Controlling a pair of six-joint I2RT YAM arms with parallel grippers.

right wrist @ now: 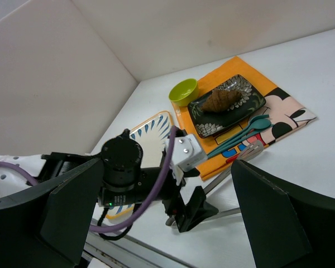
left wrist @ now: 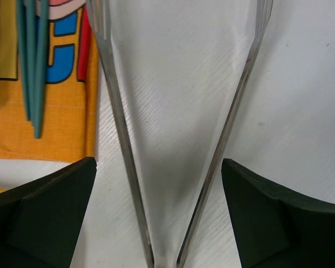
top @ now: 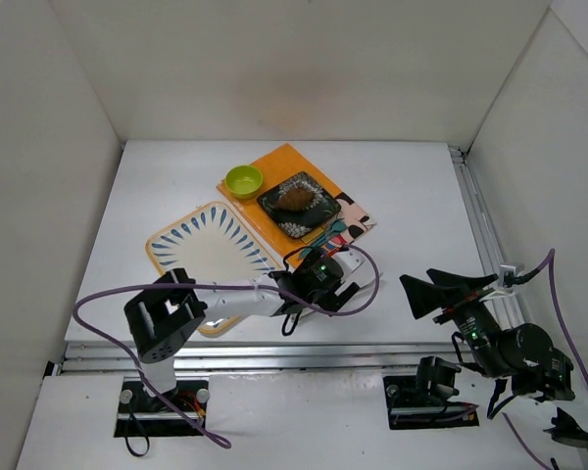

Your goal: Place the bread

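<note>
From the top, the bread (top: 296,198) sat on the dark plate (top: 321,211), just past the left gripper (top: 338,284), so the job looked done. In the left wrist view, that gripper was spread wide with the tongs (left wrist: 120,139) between its fingers, not pinched. In the right wrist view, the right gripper (right wrist: 167,162) was spread wide too and held nothing.

The top external view looks steeply down from above and behind the arm bases and takes in the whole surface (top: 412,196), with the orange cloth (top: 279,162) toward the far middle. The left wrist view sits very close over the surface, facing down between its own dark fingers (left wrist: 44,218), and shares the cloth's edge (left wrist: 50,128), the teal utensils and the tongs with the others. The right wrist view looks from higher at the near right toward the far left corner, sharing the cloth (right wrist: 239,66) and the left arm (right wrist: 123,162) with the top view
</note>
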